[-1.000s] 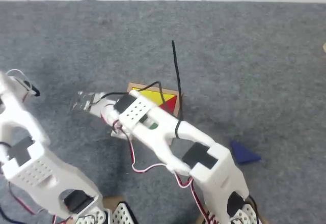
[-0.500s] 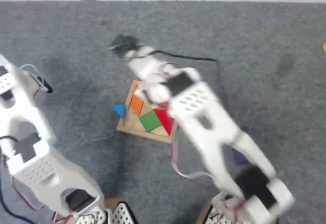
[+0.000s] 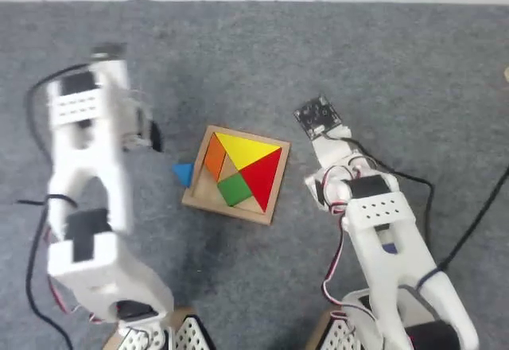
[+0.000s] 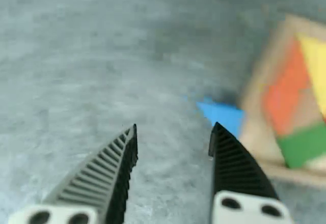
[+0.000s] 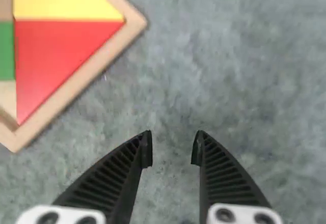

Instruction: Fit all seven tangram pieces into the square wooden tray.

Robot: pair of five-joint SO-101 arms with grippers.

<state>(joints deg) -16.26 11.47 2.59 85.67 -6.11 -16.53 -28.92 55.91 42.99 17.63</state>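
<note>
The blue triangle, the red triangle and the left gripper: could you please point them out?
blue triangle [image 3: 184, 173], high view, middle of its top face.
red triangle [image 3: 265, 176], high view, centre of its face.
left gripper [image 4: 174, 127], left wrist view, midway between its fingertips.

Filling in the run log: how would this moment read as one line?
tray: yellow, red, green, orange in | blue triangle: on carpet beside tray | left gripper: open, empty, near blue triangle | right gripper: open, empty
</note>
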